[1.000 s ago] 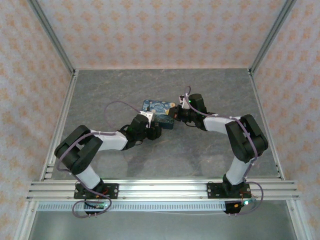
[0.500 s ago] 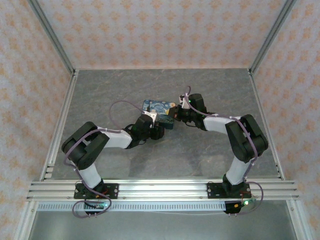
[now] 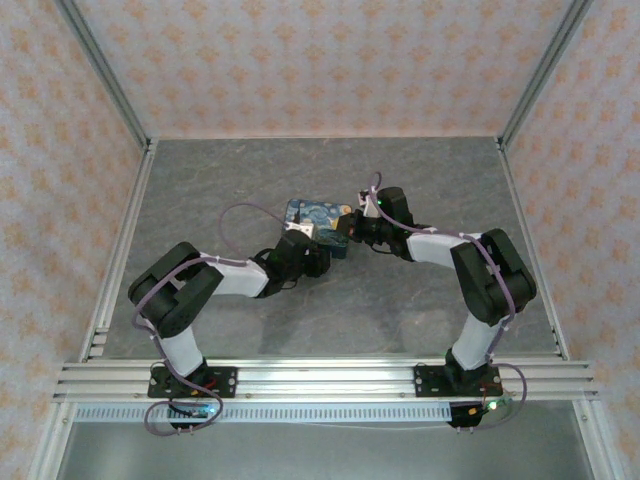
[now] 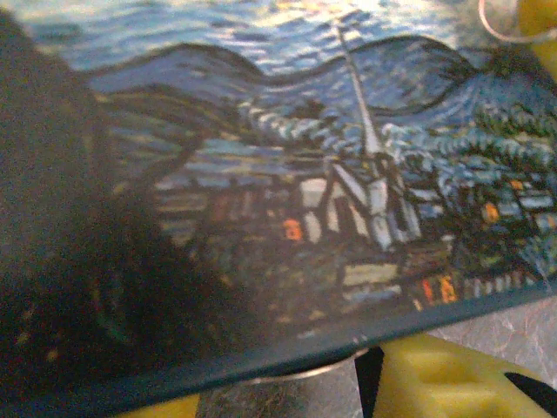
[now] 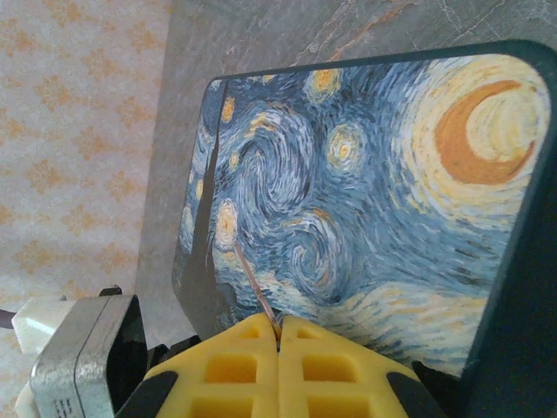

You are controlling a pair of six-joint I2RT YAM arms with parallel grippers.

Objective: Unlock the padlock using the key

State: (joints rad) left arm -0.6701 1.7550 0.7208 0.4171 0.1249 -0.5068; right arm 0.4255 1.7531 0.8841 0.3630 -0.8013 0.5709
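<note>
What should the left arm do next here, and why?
Probably close the left gripper on the near edge of the starry-night box to steady it: its fingers sit apart at that edge, while the right gripper, shut on a thin wire, sits at its right end.

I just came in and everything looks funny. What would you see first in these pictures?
The swirly blue-and-yellow night-sky box in the middle of the grey table grabs you first. Both robot arms bend in toward it, the left hand at its near side and the right hand at its right end. Up close, the right hand's yellow fingers are pressed shut in front of the painted swirls.
</note>
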